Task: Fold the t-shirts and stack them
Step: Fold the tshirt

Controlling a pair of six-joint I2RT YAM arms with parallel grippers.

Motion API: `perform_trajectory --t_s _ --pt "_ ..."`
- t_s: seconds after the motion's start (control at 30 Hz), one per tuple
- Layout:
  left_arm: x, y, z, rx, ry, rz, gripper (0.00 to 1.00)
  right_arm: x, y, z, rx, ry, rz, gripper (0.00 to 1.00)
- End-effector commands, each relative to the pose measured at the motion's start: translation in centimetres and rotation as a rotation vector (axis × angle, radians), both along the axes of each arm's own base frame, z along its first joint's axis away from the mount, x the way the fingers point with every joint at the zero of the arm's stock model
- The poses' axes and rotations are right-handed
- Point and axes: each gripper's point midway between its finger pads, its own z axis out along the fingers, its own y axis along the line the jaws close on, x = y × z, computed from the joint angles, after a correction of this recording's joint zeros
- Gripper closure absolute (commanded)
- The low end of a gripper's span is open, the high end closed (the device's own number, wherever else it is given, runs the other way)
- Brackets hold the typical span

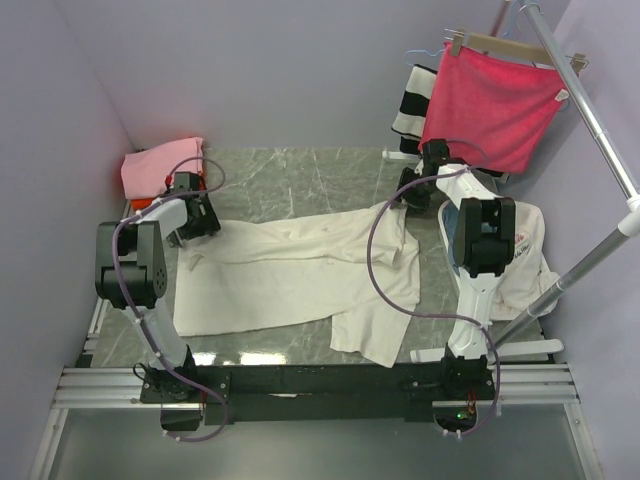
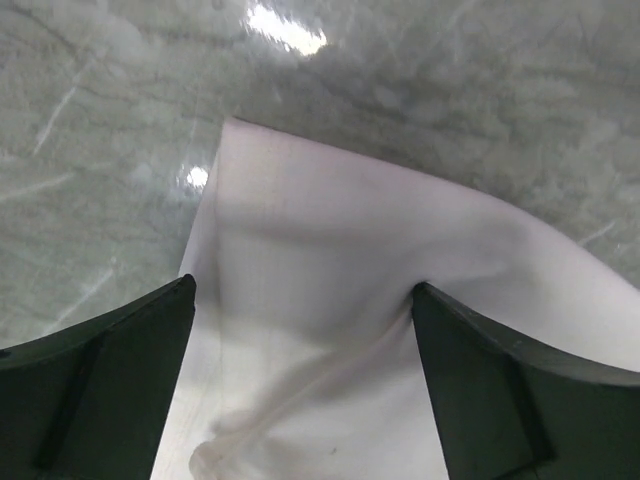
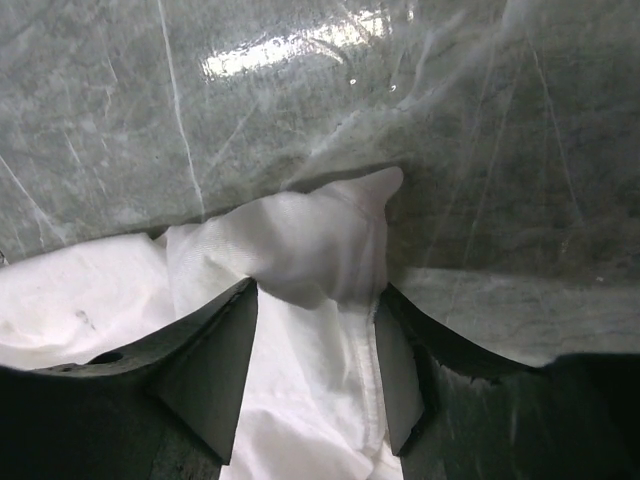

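The cream t-shirt (image 1: pixel 290 270) lies spread and rumpled across the middle of the marble table (image 1: pixel 300 175). My left gripper (image 1: pixel 200 218) is low over its left end. In the left wrist view this gripper (image 2: pixel 302 285) is wide open, its fingers either side of a corner of the shirt (image 2: pixel 320 230). My right gripper (image 1: pixel 412 195) is at the shirt's far right corner. Its jaws (image 3: pixel 318 288) stand partly open around a raised fold of the shirt (image 3: pixel 300 235), a hem seam beside the right finger. A folded pink t-shirt (image 1: pixel 155 170) lies at the back left, with an orange-red one (image 1: pixel 188 146) peeking out under its front edge.
A bright red cloth (image 1: pixel 495 100) on a wooden hanger and a striped cloth (image 1: pixel 412 100) hang from a metal rack (image 1: pixel 600 140) at the back right. Another white garment (image 1: pixel 525 250) lies under the right arm. Lilac walls close in on both sides.
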Motion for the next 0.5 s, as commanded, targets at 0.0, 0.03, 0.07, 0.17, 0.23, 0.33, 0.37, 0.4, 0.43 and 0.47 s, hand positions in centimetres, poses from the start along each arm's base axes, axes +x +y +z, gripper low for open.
perform_trajectory --t_s 0.0,0.03,0.07,0.17,0.23,0.33,0.37,0.4,0.43,0.47 --pt "1.6 0.8 -0.4 -0.072 -0.065 0.021 0.08 1.5 0.4 1.2 0.015 -0.044 0.026 0.45" --pt "1.9 0.8 -0.4 -0.086 -0.073 0.019 0.10 1.5 0.4 1.0 0.017 -0.041 0.025 0.47" --pt "2.4 0.8 -0.3 -0.092 -0.083 0.021 0.14 1.4 0.5 0.8 0.018 -0.036 0.029 0.49" --pt "3.9 1.0 0.0 -0.101 -0.126 0.011 0.24 1.6 0.6 0.4 0.025 -0.024 0.036 0.53" --pt "4.6 0.8 -0.1 -0.112 -0.135 -0.003 0.32 1.7 0.7 0.1 0.031 -0.021 0.040 0.55" --pt "5.4 0.7 -0.5 -0.118 -0.141 -0.017 0.51 1.8 0.9 -0.2 0.037 -0.020 0.051 0.57" --pt "5.5 0.7 -0.5 -0.116 -0.147 -0.018 0.61 1.9 1.0 -0.2 0.044 -0.020 0.053 0.59" --pt "5.5 0.9 -0.6 -0.111 -0.146 -0.018 0.68 2.0 1.0 -0.2 0.045 -0.017 0.054 0.62" --pt "5.6 0.8 -0.6 -0.108 -0.148 -0.022 0.74 2.1 1.1 -0.2 0.048 -0.020 0.056 0.67" --pt "5.5 1.0 -0.7 -0.105 -0.139 -0.018 0.83 2.2 1.0 -0.2 0.046 -0.021 0.054 0.79"
